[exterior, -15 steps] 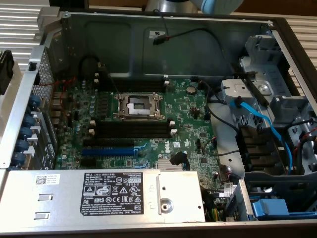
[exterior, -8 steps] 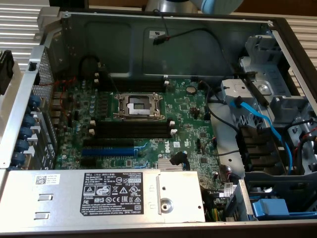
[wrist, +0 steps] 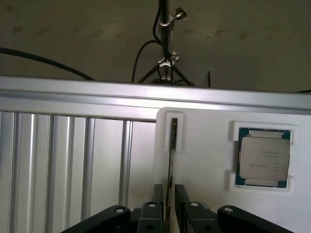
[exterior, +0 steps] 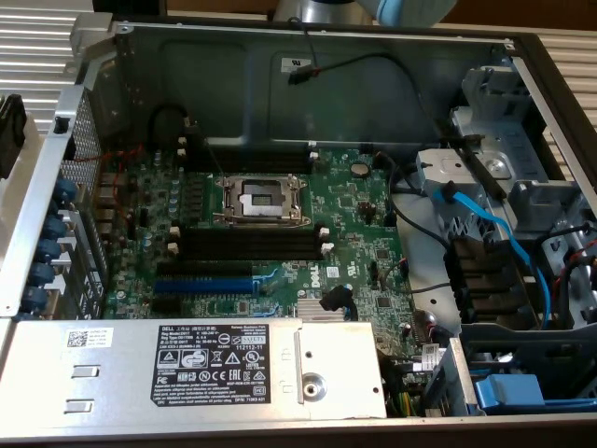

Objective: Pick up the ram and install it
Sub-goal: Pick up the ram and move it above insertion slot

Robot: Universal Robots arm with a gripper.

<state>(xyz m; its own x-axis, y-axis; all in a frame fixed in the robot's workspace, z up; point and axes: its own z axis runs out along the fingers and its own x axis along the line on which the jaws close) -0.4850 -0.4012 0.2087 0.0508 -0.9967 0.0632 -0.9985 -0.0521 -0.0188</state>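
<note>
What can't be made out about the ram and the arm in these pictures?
- Ram, wrist view: seen edge-on in its white holder, so chips and label are hidden. Its near end is lost between the fingers of the open gripper.
- Arm, exterior view: cut off by the frame edge.
- Power supply label, exterior view: print too small to read.
</note>
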